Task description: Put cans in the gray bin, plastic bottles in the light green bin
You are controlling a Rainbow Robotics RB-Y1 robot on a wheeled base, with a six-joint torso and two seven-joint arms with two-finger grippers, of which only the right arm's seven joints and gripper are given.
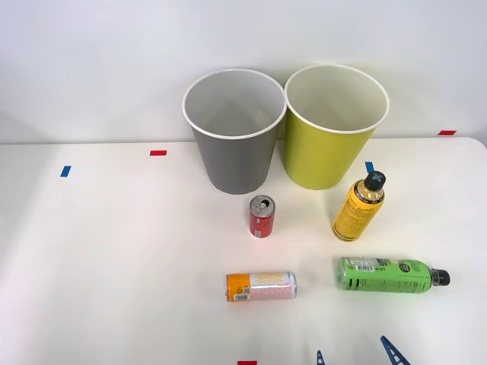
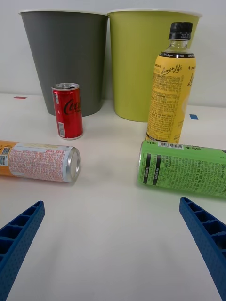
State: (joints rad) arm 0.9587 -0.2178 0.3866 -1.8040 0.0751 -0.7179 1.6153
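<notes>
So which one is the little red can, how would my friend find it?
Look for the two tall bins at the back of the white table. Just in front of the gray bin a short red can stands upright with a silver top. The other can is longer, orange and pink, and lies on its side nearer the robot.

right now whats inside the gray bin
The gray bin shows only its white inner wall from the front view; no can is visible inside. Its very bottom is hidden by the near rim.

White table (image 1: 114, 266): two bins (image 1: 234, 129), two cans (image 1: 261, 286), two bottles (image 1: 392, 274).
</notes>
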